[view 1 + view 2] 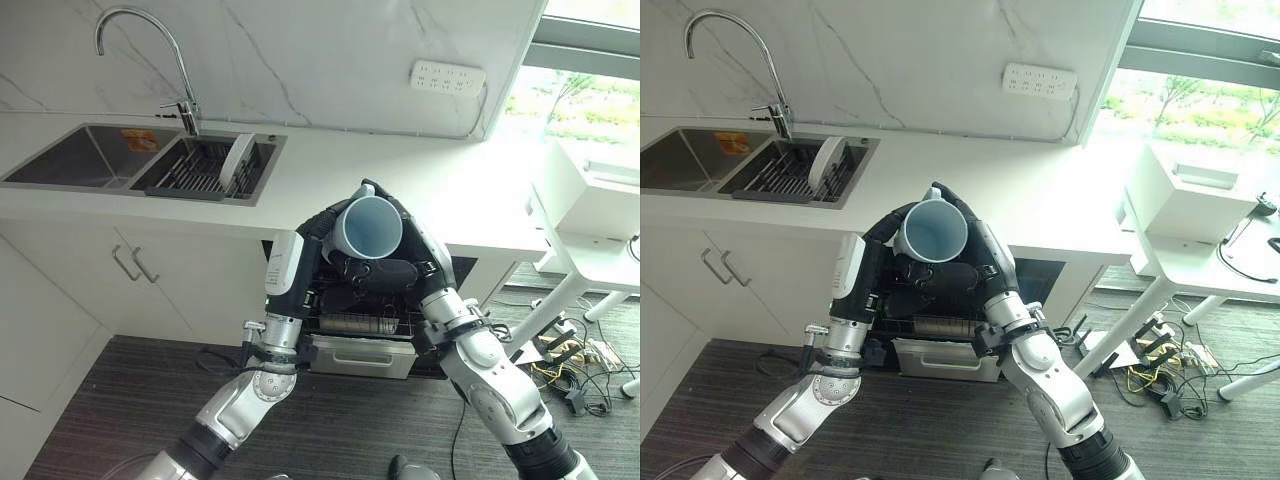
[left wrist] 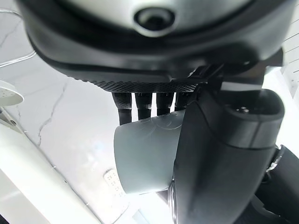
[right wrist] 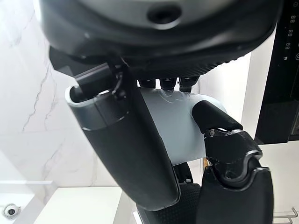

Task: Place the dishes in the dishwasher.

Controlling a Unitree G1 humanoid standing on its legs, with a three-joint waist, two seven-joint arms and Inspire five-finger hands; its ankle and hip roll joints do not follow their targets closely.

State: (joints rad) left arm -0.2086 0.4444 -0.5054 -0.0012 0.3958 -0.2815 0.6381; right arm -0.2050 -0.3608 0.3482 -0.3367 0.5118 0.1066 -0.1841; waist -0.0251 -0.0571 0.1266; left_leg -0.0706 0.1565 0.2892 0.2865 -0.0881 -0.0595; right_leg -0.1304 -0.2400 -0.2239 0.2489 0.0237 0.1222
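Observation:
A light blue cup point(image 1: 370, 228) is held up between both hands, its open mouth facing the camera, above the open dishwasher. My left hand point(image 1: 312, 232) wraps it from the left, and in the left wrist view its fingers point(image 2: 140, 103) curl over the cup point(image 2: 145, 161). My right hand point(image 1: 426, 255) wraps it from the right, its thumb point(image 3: 126, 154) lying along the cup point(image 3: 180, 123). Below the hands, the dishwasher's wire rack point(image 1: 362, 324) is pulled out over a steel drawer front point(image 1: 360, 356). What lies in the rack is mostly hidden by the hands.
A white plate point(image 1: 237, 160) stands in the sink's drain rack point(image 1: 195, 170) under the faucet point(image 1: 150, 30). The white counter point(image 1: 330, 170) runs across above the dishwasher, with cabinet doors point(image 1: 120, 280) to the left. A white table point(image 1: 600, 262) and floor cables point(image 1: 560, 365) are at the right.

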